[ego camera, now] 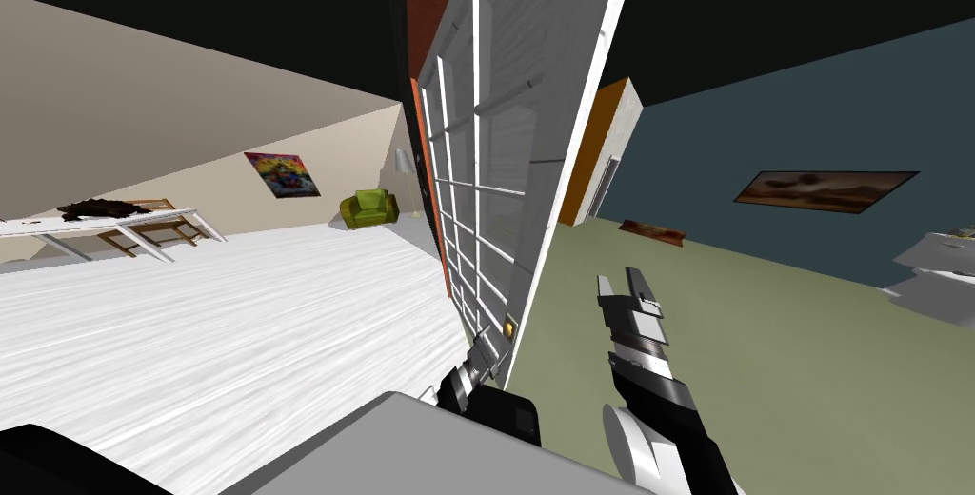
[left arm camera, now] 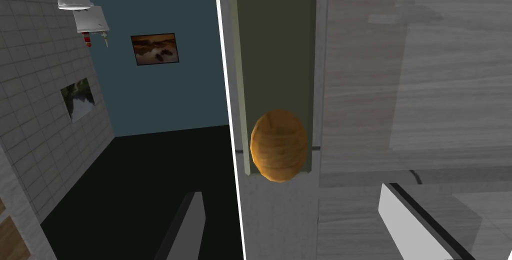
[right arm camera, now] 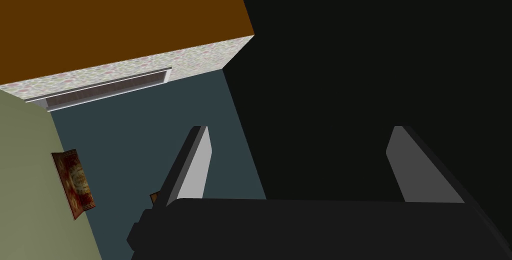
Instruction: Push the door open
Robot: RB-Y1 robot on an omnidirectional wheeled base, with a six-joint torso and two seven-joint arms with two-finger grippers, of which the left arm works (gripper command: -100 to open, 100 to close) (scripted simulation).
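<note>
The door (ego camera: 514, 137) is grey with white-barred panes and stands ajar, its white edge toward me in the head view. A round orange-brown knob (ego camera: 510, 329) sits low on that edge. My left gripper (ego camera: 484, 348) is up against the door just below the knob. In the left wrist view the knob (left arm camera: 278, 144) lies just ahead of the open left gripper (left arm camera: 295, 212). One finger (left arm camera: 187, 222) is off the door's edge, the other (left arm camera: 405, 222) lies against the grey door face (left arm camera: 415, 97). My right gripper (ego camera: 624, 282) hangs open over the green floor, right of the door, with nothing between its fingers (right arm camera: 197, 167).
Left of the door a white floor runs to a green armchair (ego camera: 368, 208), a floor lamp (ego camera: 404, 164) and a white table (ego camera: 114, 223). To the right are a dark blue wall with a picture (ego camera: 824, 189), a small rug (ego camera: 652, 229) and white furniture (ego camera: 938, 270).
</note>
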